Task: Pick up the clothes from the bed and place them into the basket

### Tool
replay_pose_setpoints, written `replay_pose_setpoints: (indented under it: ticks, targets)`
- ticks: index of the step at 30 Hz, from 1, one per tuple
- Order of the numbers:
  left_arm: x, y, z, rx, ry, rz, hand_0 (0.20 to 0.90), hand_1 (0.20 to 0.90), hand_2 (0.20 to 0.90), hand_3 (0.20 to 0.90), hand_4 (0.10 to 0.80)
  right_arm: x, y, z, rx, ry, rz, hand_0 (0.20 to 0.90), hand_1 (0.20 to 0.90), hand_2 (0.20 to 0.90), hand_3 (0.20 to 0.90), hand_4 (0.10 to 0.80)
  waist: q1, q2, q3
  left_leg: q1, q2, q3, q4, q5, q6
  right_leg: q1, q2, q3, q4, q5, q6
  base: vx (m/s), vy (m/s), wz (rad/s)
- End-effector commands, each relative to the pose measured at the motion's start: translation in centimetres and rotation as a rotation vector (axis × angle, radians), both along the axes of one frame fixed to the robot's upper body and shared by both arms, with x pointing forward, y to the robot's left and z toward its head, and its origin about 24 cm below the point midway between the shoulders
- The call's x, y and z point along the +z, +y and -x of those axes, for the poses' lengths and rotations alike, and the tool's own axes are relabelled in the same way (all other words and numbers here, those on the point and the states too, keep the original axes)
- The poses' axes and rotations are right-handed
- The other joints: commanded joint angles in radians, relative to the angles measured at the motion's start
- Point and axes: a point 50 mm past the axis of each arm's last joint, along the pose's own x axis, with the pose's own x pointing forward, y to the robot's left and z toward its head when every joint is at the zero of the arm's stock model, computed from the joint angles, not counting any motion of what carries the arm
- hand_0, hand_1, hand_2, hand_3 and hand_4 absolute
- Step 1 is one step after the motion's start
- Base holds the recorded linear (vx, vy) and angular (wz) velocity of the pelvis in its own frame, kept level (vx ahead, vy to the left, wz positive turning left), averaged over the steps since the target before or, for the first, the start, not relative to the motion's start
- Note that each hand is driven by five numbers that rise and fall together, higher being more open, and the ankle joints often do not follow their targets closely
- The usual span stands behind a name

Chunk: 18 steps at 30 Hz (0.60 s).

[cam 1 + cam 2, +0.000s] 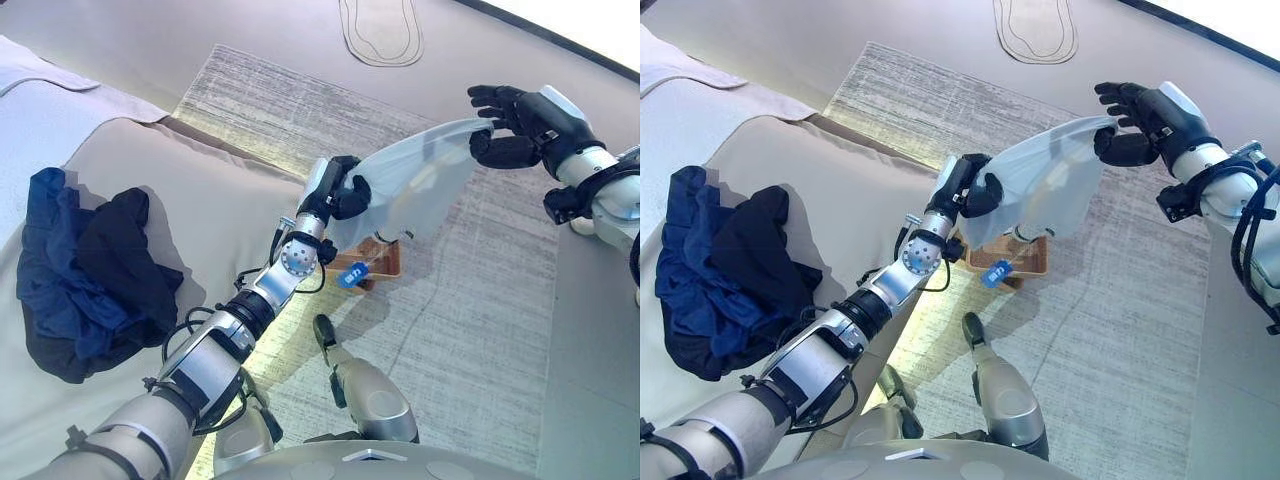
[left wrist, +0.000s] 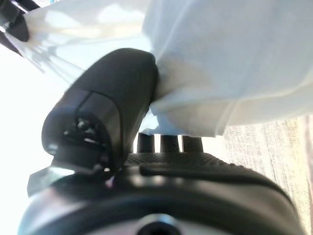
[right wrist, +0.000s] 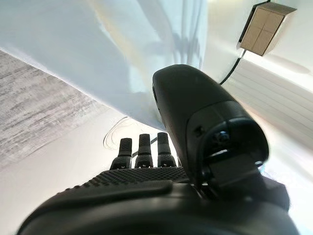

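Note:
A white garment (image 1: 420, 180) hangs stretched between both hands above the rug. My left hand (image 1: 340, 195) is shut on its lower left edge; the left wrist view shows the thumb (image 2: 107, 93) pinching the cloth (image 2: 234, 58). My right hand (image 1: 525, 115) pinches the upper right corner between thumb (image 3: 195, 112) and fingers. A small wooden basket (image 1: 378, 262) stands on the rug right under the garment, partly hidden by it. A pile of navy and black clothes (image 1: 85, 270) lies on the bed (image 1: 210, 190) at the left.
The bed has a beige cover and a white sheet (image 1: 40, 120) at the far left. A grey rug (image 1: 480, 310) covers the floor beside the bed. A pale oval mat (image 1: 380, 30) lies on the floor at the back.

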Motion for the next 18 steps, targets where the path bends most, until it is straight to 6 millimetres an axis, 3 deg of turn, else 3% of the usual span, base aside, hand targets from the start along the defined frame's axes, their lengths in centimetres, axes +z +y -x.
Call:
replay_pose_setpoints:
  ticks: [1, 5, 8, 9, 12, 14, 15, 18]
  targets:
    - [-12.1, 24.6, 8.9, 0.759, 0.52, -0.38, 0.3, 0.3, 0.3, 0.2, 0.1, 13.7, -15.3, 8.2, -0.866, -0.598, 0.076, 0.9, 0.9, 0.9, 0.9, 0.8, 0.004, -0.067, -0.233, -0.031, 0.008, -0.047, 0.159, -0.146, 0.02, 0.073, -0.044, -0.143, 0.035, -0.148, -0.04, -0.04, 0.063, 0.05]
    - [-11.6, 23.7, 8.0, 0.73, 0.484, -0.365, 0.3, 0.3, 0.3, 0.2, 0.1, 14.6, -17.2, 10.5, -1.114, -0.573, 0.31, 0.9, 0.9, 0.9, 0.9, 0.8, 0.01, -0.063, -0.231, -0.031, 0.002, -0.049, 0.152, -0.146, 0.022, 0.074, -0.044, -0.147, 0.035, -0.149, -0.035, -0.033, 0.033, 0.02]
    - [-11.1, 23.4, 7.4, 0.725, 0.471, -0.368, 0.3, 0.3, 0.3, 0.2, 0.1, 14.6, -17.8, 10.6, -1.045, -0.431, 0.36, 0.9, 0.9, 0.9, 0.9, 0.8, 0.014, -0.069, -0.233, -0.027, 0.001, -0.05, 0.149, -0.145, 0.02, 0.083, -0.044, -0.153, 0.033, -0.151, -0.031, 0.0, 0.0, 0.0]
    - [-10.9, 23.6, 7.2, 0.729, 0.467, -0.369, 0.3, 0.3, 0.3, 0.2, 0.1, 13.9, -17.6, 9.8, -0.951, -0.33, 0.321, 0.9, 0.9, 0.9, 0.9, 0.8, 0.013, -0.073, -0.233, -0.027, 0.002, -0.048, 0.15, -0.144, 0.019, 0.084, -0.044, -0.154, 0.033, -0.15, -0.031, 0.0, 0.0, 0.0]
    - [-9.6, 25.1, 7.0, 0.767, 0.436, -0.346, 0.3, 0.3, 0.3, 0.2, 0.1, 9.9, -13.5, 5.5, -0.337, 0.069, 0.058, 0.9, 0.9, 0.9, 0.9, 0.8, -0.006, -0.087, -0.234, -0.022, 0.003, -0.039, 0.142, -0.136, 0.016, 0.076, -0.044, -0.153, 0.04, -0.151, -0.034, -0.049, -0.013, -0.02]
    - [-9.1, 26.0, 7.2, 0.777, 0.424, -0.338, 0.3, 0.3, 0.3, 0.2, 0.1, 6.6, -11.2, 4.5, -0.064, 0.221, -0.023, 0.9, 0.9, 0.9, 0.9, 0.8, -0.019, -0.092, -0.235, -0.017, 0.001, -0.038, 0.137, -0.135, 0.019, 0.074, -0.044, -0.151, 0.048, -0.154, -0.038, -0.015, -0.001, -0.01]
    - [-9.2, 26.2, 7.6, 0.775, 0.418, -0.339, 0.3, 0.3, 0.3, 0.2, 0.1, 4.0, -10.1, 4.5, 0.1, 0.263, -0.079, 0.9, 0.9, 0.9, 0.9, 0.8, -0.028, -0.092, -0.238, -0.009, -0.001, -0.039, 0.13, -0.134, 0.022, 0.075, -0.044, -0.15, 0.055, -0.156, -0.04, 0.0, 0.0, 0.0]
    - [-9.6, 25.9, 7.9, 0.746, 0.41, -0.346, 0.3, 0.3, 0.3, 0.2, 0.1, 1.5, -8.6, 5.4, 0.27, 0.149, -0.192, 0.9, 0.9, 0.9, 0.9, 0.8, -0.022, -0.091, -0.252, 0.004, -0.004, -0.043, 0.12, -0.134, 0.022, 0.082, -0.042, -0.155, 0.061, -0.163, -0.043, 0.064, -0.016, -0.01]
